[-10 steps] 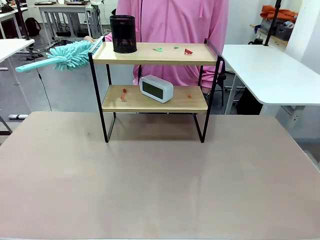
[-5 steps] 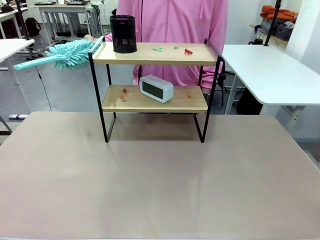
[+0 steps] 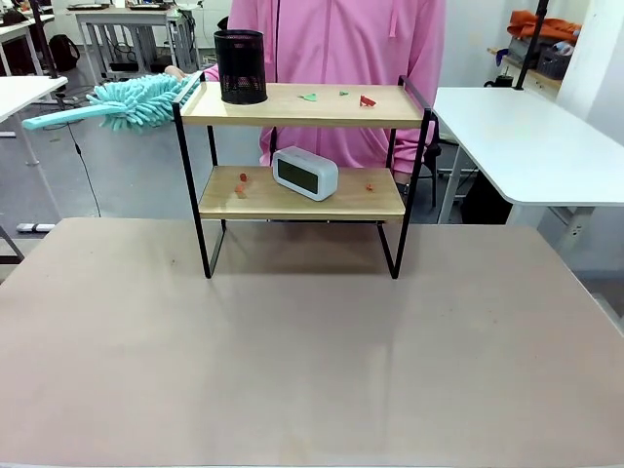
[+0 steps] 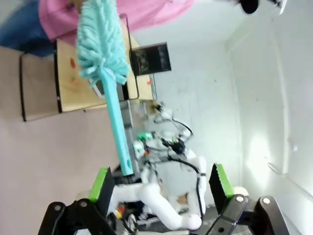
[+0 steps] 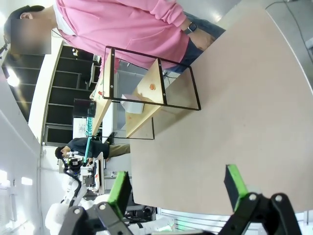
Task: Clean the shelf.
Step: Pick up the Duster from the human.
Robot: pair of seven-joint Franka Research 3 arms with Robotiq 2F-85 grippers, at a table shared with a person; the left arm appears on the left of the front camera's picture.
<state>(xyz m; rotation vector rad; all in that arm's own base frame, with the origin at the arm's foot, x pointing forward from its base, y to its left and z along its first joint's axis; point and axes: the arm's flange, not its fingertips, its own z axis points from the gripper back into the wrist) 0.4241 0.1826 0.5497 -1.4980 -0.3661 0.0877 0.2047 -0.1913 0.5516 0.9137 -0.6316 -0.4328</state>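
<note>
Two boards make up the shelf (image 3: pixel 292 104), and in the front view it stands in the upper middle of the frame, on the far part of the table (image 3: pixel 312 370). Little green and red bits (image 3: pixel 367 99) lie on the top board, and orange ones lie on the lower board. A white clock (image 3: pixel 304 172) sits on the lower board. A black mesh cup (image 3: pixel 240 66) stands at the left end of the top board. Nothing sticks out of it, and you cannot see down into it. A blue-green duster (image 3: pixel 136 100) hangs in the upper left, its fluffy head just beside the shelf's corner. A bit of the person's hand (image 3: pixel 173 72) shows at that end.

In the left wrist view, your left gripper (image 4: pixel 160 181) is wide open and holds nothing. The duster's handle comes down the frame and its tip sits close to one green pad. You cannot tell if it is truly between the fingers.

In the right wrist view, your right gripper (image 5: pixel 177 185) is also open and bare, over the table, well apart from the shelf in the upper left.

No cleaning has begun, by the look of it. It seems the duster is being offered to you, so get the handle between the left fingers and close on it.
</note>
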